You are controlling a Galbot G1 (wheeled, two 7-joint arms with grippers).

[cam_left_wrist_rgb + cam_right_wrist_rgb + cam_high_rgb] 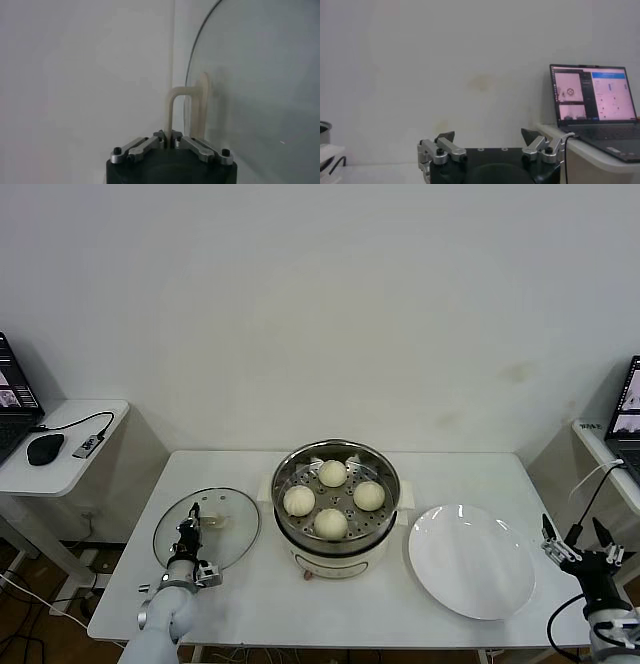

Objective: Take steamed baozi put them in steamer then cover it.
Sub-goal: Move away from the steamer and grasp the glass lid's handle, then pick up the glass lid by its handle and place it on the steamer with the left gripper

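All four buns (333,498) are sitting in the steamer (335,474), so the covering step is under way. The left gripper (190,527) is clenching its fingers on the handle (186,112) of the glass lid (230,529), which is lying on the table (250,594) beside the steamer. Next it needs lifting across and lowering level onto the rim. The right gripper (580,546) is waiting with fingers spread, past the empty plate (470,562)
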